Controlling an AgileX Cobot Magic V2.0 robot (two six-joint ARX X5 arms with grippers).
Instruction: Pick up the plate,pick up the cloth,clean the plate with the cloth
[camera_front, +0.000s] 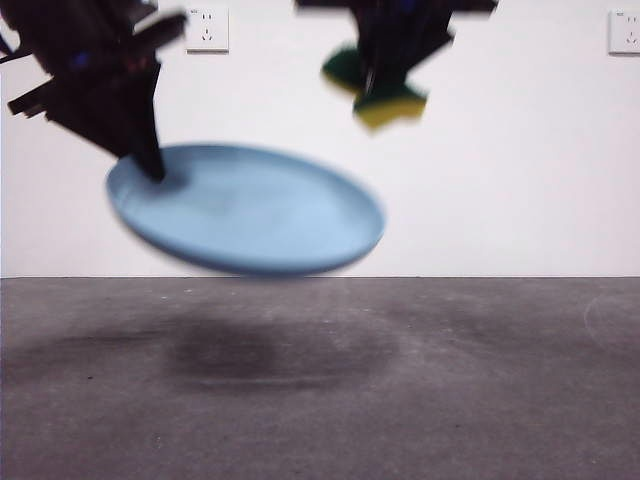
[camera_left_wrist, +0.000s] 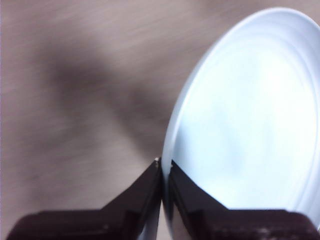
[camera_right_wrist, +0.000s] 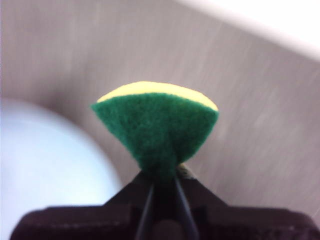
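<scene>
Grey tabletop (camera_front: 450, 400) is backed by a white wall (camera_front: 520, 160) with sockets (camera_front: 207, 29). Held aloft at left, the tilted plate (camera_front: 250, 212) is pinched by its rim in the left gripper (camera_left_wrist: 163, 167). Up right, the cloth (camera_right_wrist: 156, 127) is squeezed in the right gripper (camera_right_wrist: 162, 182), apart from the plate.

Plate (camera_front: 250, 212) is up off the tabletop (camera_front: 320, 400), tilted: its left edge sits higher than its right. Left pincer (camera_front: 155, 170) comes in from upper left and clamps the plate's left rim; left wrist view shows the rim (camera_left_wrist: 167, 165) pinched between the two jaws. Cloth (camera_front: 380, 95) hangs above the plate's right part, apart from it, gripped from above by the right pincer (camera_front: 375, 75). In the right wrist view the plate (camera_right_wrist: 45, 165) lies beyond and to one side of the cloth (camera_right_wrist: 157, 130). Wall (camera_front: 520, 180) stands behind everything, with a socket (camera_front: 207, 28) behind the left arm and another socket (camera_front: 624, 32) at far right.
</scene>
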